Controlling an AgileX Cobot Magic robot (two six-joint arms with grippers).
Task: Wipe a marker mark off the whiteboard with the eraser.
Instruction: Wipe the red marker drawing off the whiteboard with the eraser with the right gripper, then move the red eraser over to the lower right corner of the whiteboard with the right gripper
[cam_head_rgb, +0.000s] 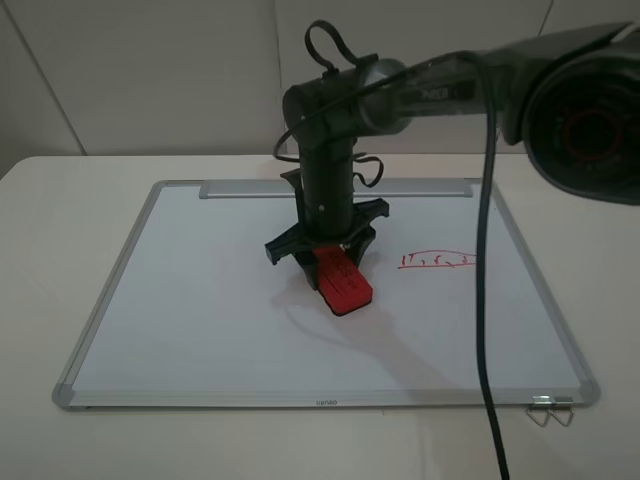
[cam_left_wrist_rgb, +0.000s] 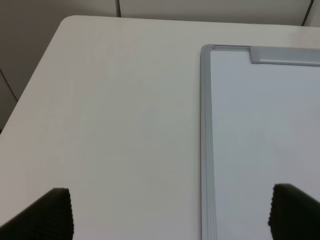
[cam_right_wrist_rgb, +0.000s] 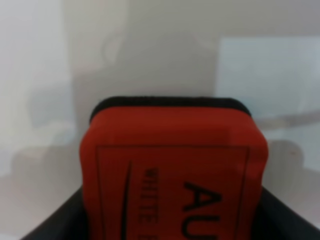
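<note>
The whiteboard (cam_head_rgb: 200, 300) lies flat on the table, silver-framed, with its tray strip (cam_head_rgb: 240, 188) at the far edge. My right gripper (cam_head_rgb: 335, 260) reaches down over the board's middle and is shut on the red eraser (cam_head_rgb: 343, 283). The eraser is tilted, its black felt low end touching the board. Up close, the eraser (cam_right_wrist_rgb: 172, 185) fills the right wrist view, dark lettering on top, between dark fingers (cam_right_wrist_rgb: 55, 225). The small box-shaped marker mark is hidden or out of view. My left gripper (cam_left_wrist_rgb: 170, 215) is open over the table, beside the whiteboard's (cam_left_wrist_rgb: 265, 125) left frame.
A wider, flat red sketch with ticks (cam_head_rgb: 437, 262) sits right of the eraser. A black cable (cam_head_rgb: 487, 300) hangs across the board's right side. A wire clip (cam_head_rgb: 550, 410) lies at the near right corner. White table (cam_head_rgb: 60, 200) surrounds the board.
</note>
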